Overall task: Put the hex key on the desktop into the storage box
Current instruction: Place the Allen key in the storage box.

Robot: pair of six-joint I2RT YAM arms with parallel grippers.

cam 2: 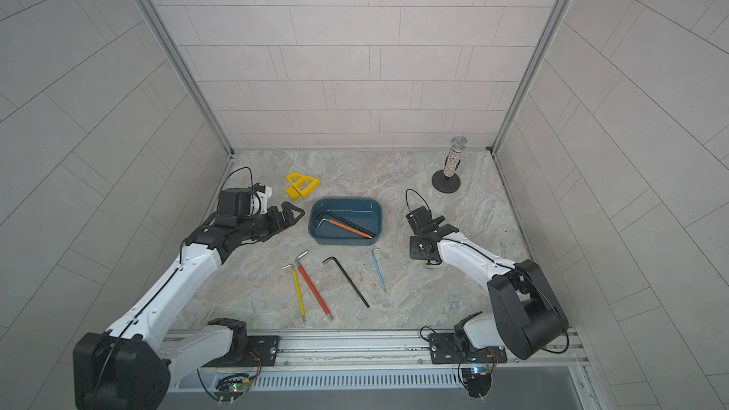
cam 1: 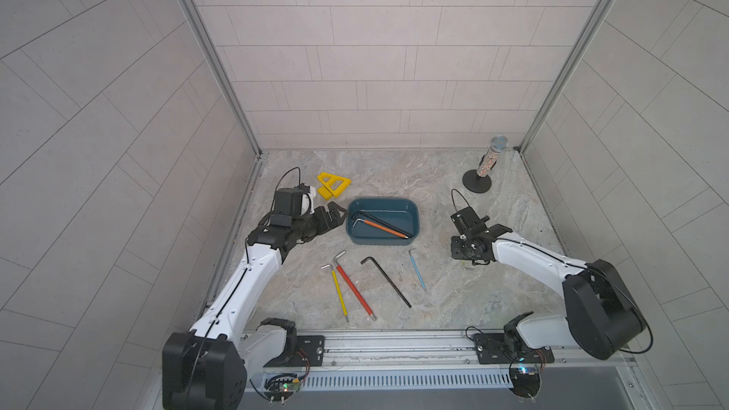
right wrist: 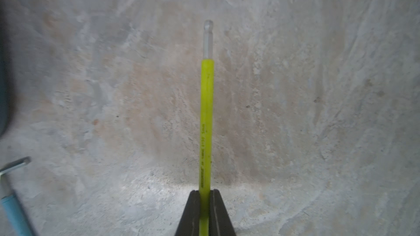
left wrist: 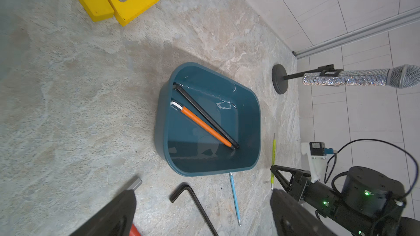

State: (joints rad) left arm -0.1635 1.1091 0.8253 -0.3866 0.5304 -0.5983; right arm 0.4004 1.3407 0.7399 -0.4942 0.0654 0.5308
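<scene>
Right wrist view settles the grip. On the marbled table (cam 1: 453, 301), the teal storage box (cam 1: 378, 239) sits mid-table, with an orange key (cam 1: 384, 228) and a black key (cam 1: 388, 222) inside. The lime-green hex key (right wrist: 206, 110) lies right of the box and apart from it, its long axis running near to far, ball end far. The right tool (right wrist: 206, 212) is clamped tight on the key's near end, low over the table, so the carry goes left. The left tool (cam 1: 335, 215) hangs just left of the box, jaws spread and empty.
</scene>
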